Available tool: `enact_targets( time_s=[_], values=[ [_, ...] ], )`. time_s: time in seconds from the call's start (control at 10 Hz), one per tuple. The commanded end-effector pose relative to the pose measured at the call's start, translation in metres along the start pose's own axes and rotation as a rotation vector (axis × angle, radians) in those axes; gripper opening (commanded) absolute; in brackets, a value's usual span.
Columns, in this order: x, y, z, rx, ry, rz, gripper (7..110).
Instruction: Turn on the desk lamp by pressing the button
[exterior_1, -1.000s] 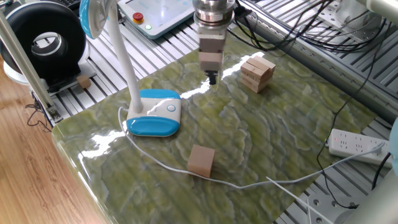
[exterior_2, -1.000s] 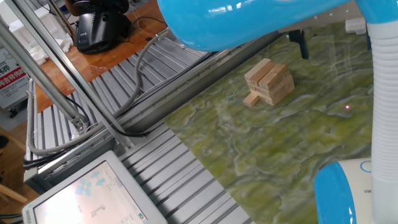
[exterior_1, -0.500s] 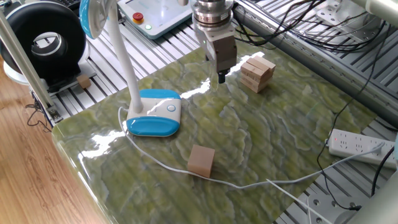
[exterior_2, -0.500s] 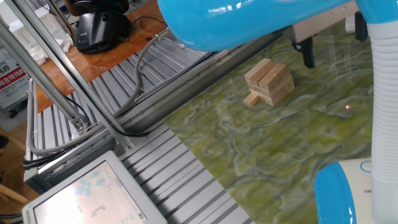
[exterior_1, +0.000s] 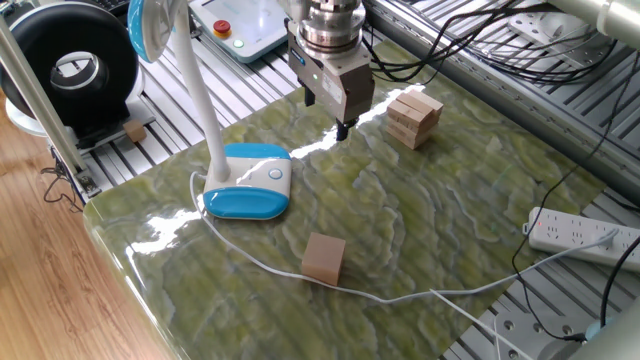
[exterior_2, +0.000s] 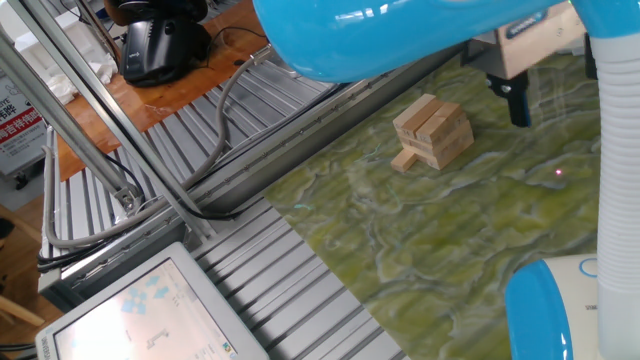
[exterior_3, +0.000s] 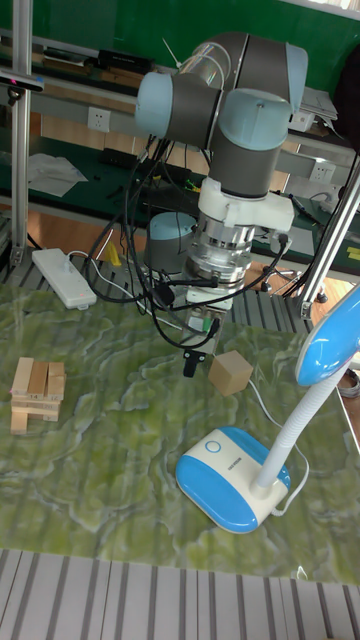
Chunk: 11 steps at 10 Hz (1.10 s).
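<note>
The desk lamp stands on the green mat, its white and blue base (exterior_1: 247, 182) at the left and its blue-rimmed head (exterior_1: 150, 25) raised on a white curved neck. The button (exterior_1: 275, 173) is a small round disc on top of the base, also visible in the tall fixed view (exterior_3: 216, 447). My gripper (exterior_1: 343, 128) hangs above the mat, to the right of and beyond the base, apart from the lamp. Its dark fingertips (exterior_3: 193, 360) show wide apart, holding nothing. In the other fixed view the lamp head (exterior_2: 400, 30) hides most of the gripper (exterior_2: 518, 100).
A stack of wooden blocks (exterior_1: 413, 117) sits just right of the gripper. A brown cube (exterior_1: 324, 258) lies near the lamp's thin white cord (exterior_1: 400, 296). A power strip (exterior_1: 575, 235) is at the right edge. A black ring fan (exterior_1: 70, 65) and a red button panel (exterior_1: 222, 27) sit behind.
The wrist has turned about its vertical axis, so the gripper's broad side now faces the camera. Its tip has shifted slightly away from the block stack; the lamp has not moved.
</note>
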<state>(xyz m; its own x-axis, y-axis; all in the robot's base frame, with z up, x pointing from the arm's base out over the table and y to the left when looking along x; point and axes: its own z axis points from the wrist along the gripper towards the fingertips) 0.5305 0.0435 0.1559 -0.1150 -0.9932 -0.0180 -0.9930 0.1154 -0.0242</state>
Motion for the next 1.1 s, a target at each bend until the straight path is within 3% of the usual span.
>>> enact_targets(
  time_s=[0.0, 0.3, 0.6, 1.0],
  values=[
    [-0.011, -0.005, 0.001, 0.034, -0.032, -0.006, 88],
    [-0.017, -0.012, 0.001, 0.06, -0.056, 0.022, 88],
    [-0.007, -0.009, 0.001, 0.049, -0.017, 0.079, 88],
    [-0.004, -0.004, 0.001, 0.03, -0.005, 0.157, 88]
  ],
)
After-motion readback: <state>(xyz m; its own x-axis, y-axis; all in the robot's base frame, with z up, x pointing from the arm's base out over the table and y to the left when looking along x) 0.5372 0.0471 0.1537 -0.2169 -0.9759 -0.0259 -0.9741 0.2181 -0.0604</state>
